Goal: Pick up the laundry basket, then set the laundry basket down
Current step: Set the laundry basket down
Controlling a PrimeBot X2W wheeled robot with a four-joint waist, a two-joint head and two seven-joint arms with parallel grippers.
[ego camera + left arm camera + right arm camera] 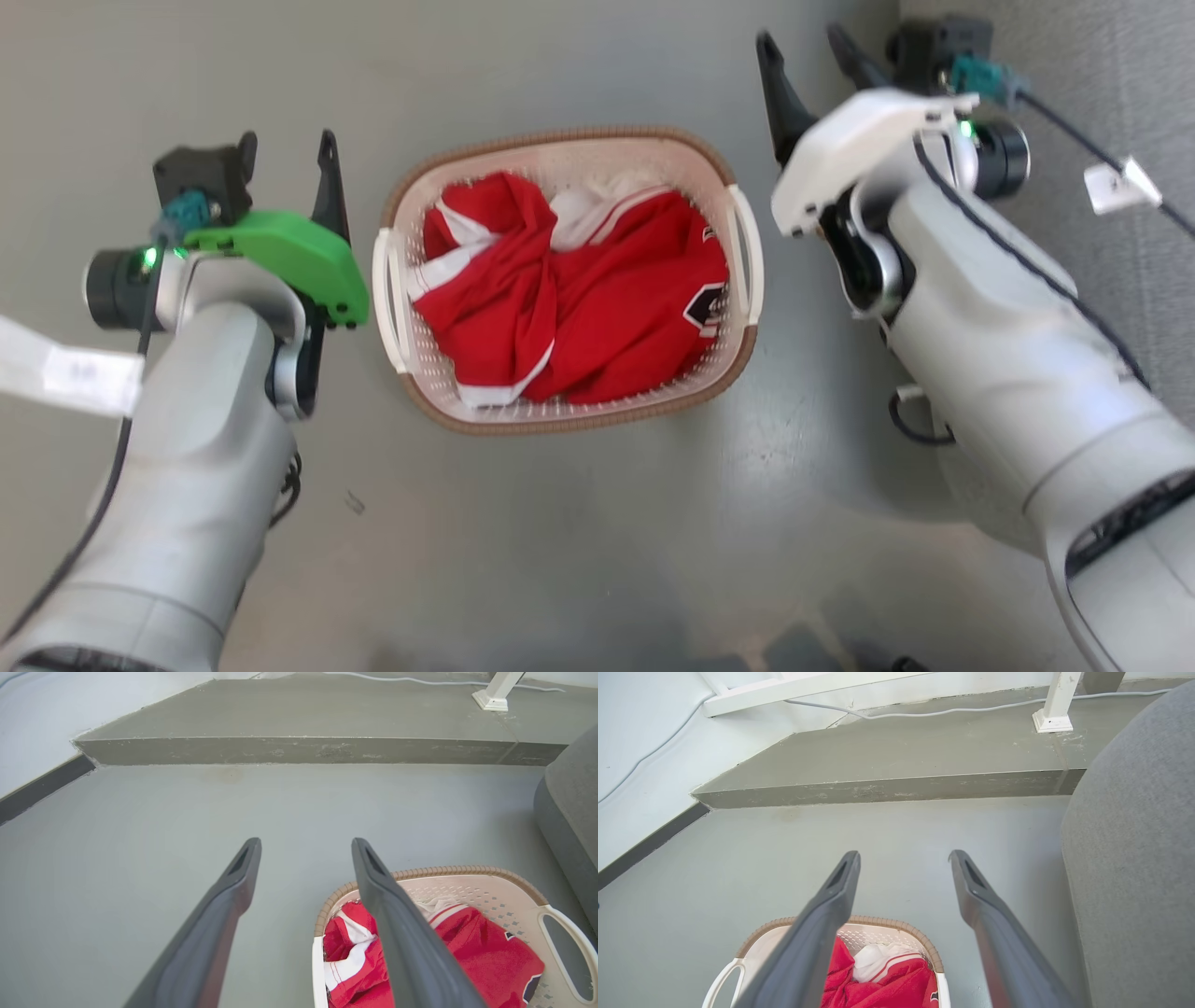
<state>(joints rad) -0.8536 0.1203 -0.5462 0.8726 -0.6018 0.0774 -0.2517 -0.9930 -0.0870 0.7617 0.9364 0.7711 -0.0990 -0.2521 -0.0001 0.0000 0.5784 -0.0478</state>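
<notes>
Pale and nearest, the left forearm (pixel 187 467) climbs from 7 o'clock in the head view. Its left pincer (pixel 288 142) hangs open and empty at 9 o'clock of the basket (pixel 691 163), just beside the left handle (pixel 387 299) but not touching it. Centre frame, the basket stands upright on the grey floor (pixel 560 541), with a crumpled red shirt (pixel 597 308) with white trim filling it. At the basket's 2 o'clock, the right pincer (pixel 801 42) is likewise spread and empty, near the right handle (pixel 747 252) but apart from it, at the end of the right forearm (pixel 1008 373). One pincer sits on each side, apparently so both handles can be taken together and the load lifted level. Nothing is gripped, so the lift looks not yet begun. Left wrist view puts the basket at 5 o'clock, partly behind one finger. Right wrist view puts it at 7 o'clock, with grey upholstery (pixel 1134 868) at 3 o'clock.
</notes>
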